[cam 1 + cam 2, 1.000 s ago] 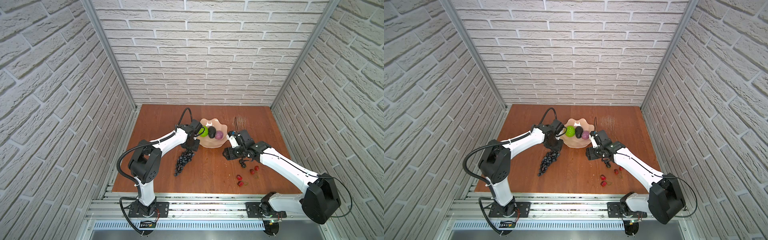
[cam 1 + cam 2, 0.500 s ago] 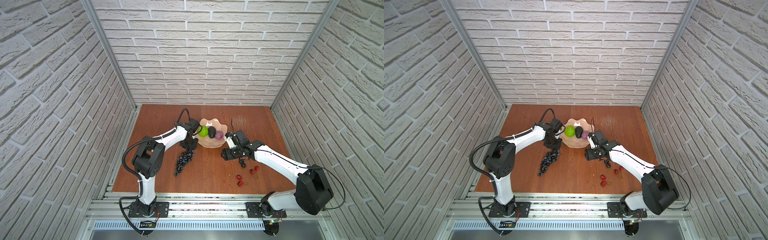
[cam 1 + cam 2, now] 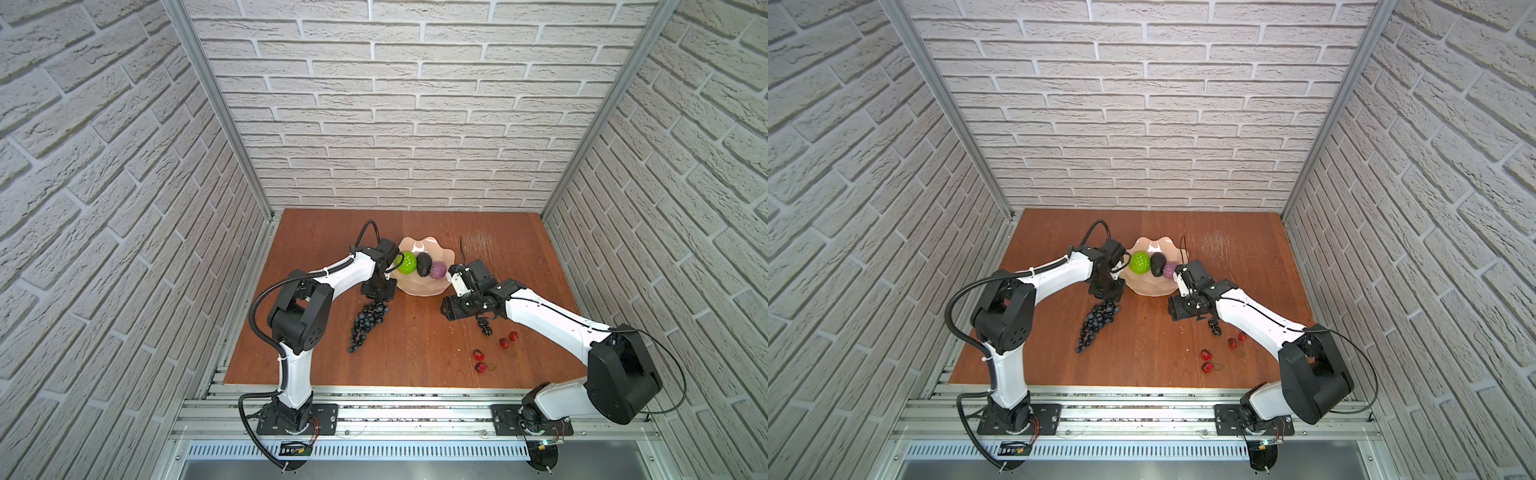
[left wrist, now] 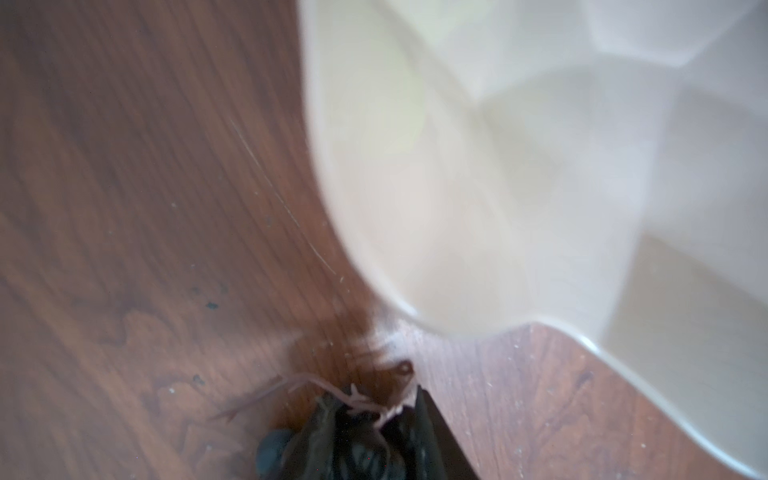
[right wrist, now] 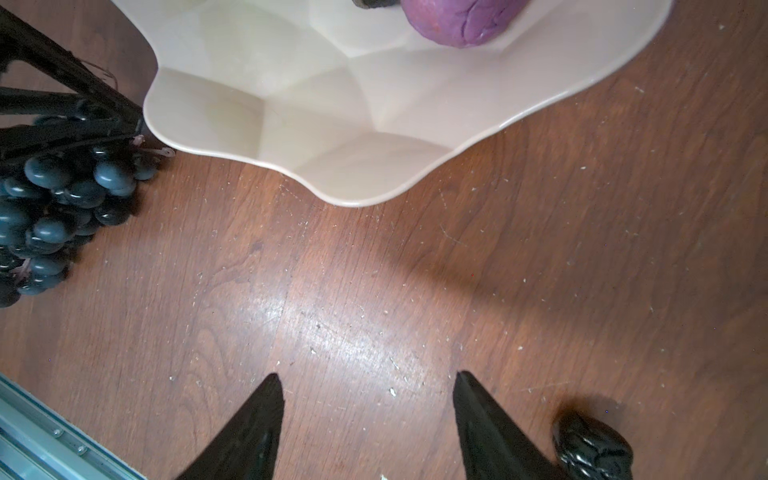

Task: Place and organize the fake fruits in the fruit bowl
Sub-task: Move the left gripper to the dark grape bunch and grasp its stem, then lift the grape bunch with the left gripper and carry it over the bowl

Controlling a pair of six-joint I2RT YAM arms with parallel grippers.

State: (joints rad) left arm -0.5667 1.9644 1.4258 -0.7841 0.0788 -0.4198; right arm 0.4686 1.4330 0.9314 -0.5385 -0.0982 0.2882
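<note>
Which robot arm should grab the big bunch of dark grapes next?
Left. The left gripper sits at the stem end of the dark blue-black grape bunch; the open right gripper points at bare brown wooden table, farther from it.

green fruit (image 3: pixel 406 262), avocado (image 3: pixel 424 264), purple fruit (image 3: pixel 437 270) in cream bowl (image 3: pixel 419 289); grape bunch (image 3: pixel 365 324), black berries (image 3: pixel 485 329), cherries (image 3: pixel 479 355) outside

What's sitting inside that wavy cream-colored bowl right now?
Three fruits lie in the fruit bowl: a bumpy green fruit, a dark avocado and a purple round fruit. The left arm hides the rim beside the green one.
</note>
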